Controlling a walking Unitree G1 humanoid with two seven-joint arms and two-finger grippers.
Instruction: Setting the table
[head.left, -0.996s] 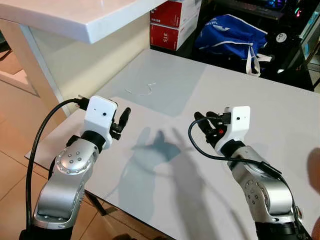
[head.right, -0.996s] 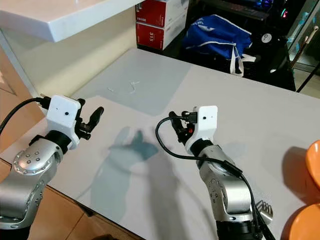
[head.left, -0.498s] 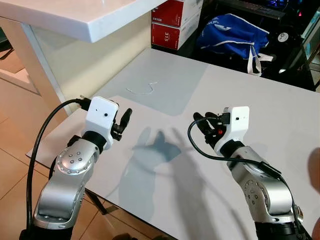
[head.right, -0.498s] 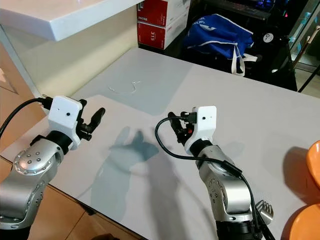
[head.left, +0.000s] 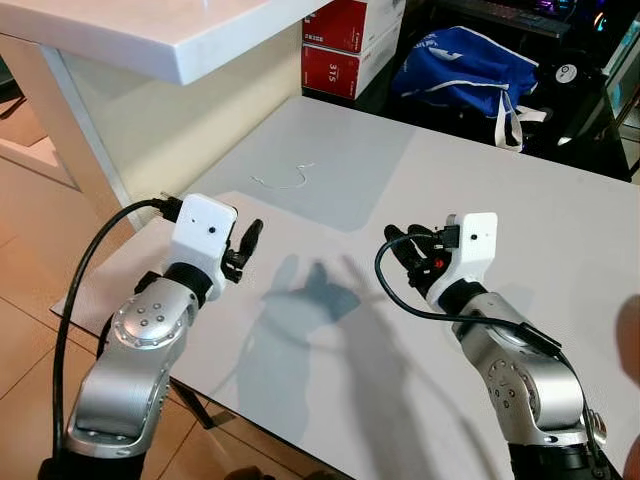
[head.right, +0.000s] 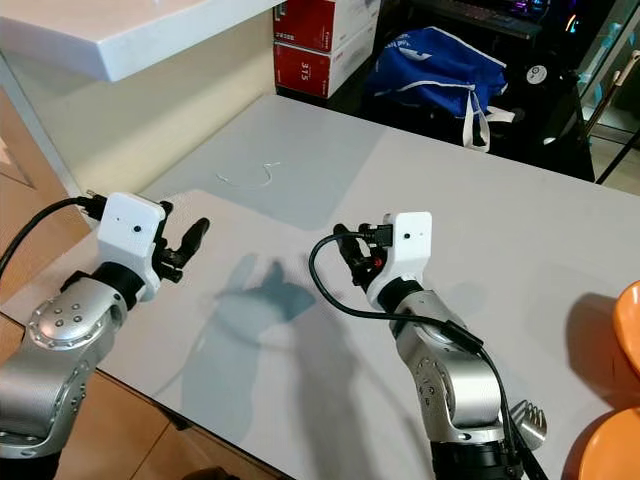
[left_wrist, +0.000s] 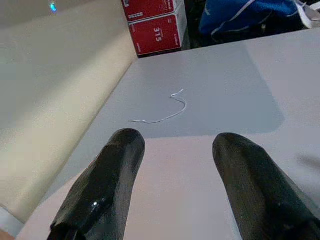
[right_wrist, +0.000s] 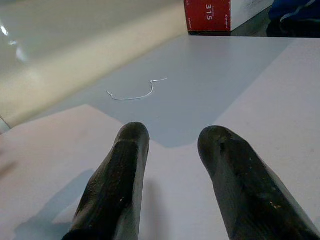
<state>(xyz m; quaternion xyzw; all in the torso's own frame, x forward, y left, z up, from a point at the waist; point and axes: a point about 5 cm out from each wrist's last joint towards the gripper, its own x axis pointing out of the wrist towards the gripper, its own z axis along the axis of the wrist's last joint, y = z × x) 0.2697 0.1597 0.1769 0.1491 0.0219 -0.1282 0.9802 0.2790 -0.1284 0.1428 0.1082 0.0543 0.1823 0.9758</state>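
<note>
White counter (head.left: 560, 240), both arms poised above it: left end effector (left_wrist: 175, 150) and right end effector (right_wrist: 172, 137) hover with fingers parted, holding nothing. Orange dishes (head.right: 615, 400) sit at the right edge; fetching them looks like the next move, calling for a rightward turn.

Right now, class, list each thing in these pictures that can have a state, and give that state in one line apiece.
Left gripper: jaws open, empty, held above the table.
Right gripper: jaws open, empty, held above the table.
White table: part shaded, part lit.
Thin white string: lying loose and curved on the table.
Blue bag: slumped on a dark raised surface past the table.
Red boxes: stacked, closed.
</note>
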